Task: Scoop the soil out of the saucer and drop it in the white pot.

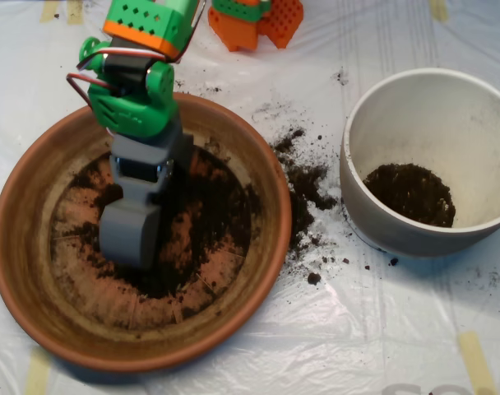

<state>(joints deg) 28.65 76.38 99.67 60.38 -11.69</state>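
Overhead view. The saucer [24,271] is seen at the left of the worktop [381,329], which is covered with a clear plastic sheet. The white pot [398,123] stands to the right of it, apart from it, with a strip of sheet between the two.

The soil [209,210] is spread thinly over the middle of the saucer floor, densest right of and below the end effector, with bare clay showing through in patches toward the lower part and the left. A dark heap of soil [410,193] is also seen in the bottom of the pot, lying toward the lower side; the rest of the white inner wall is clean. Spilled crumbs [303,177] are scattered on the sheet between saucer and pot, from the saucer's upper right rim down to a small clump near the pot's base, with a few specks further up.

The end effector [131,234] is lowered inside the saucer, left of centre, its grey shell pointing toward the lower edge of the picture and its tip down at the soil layer. The two shells are wide open; whether any soil is held between them cannot be told. The green and orange arm [135,90] reaches in over the saucer's upper rim. An orange part [258,23] lies at the top edge.
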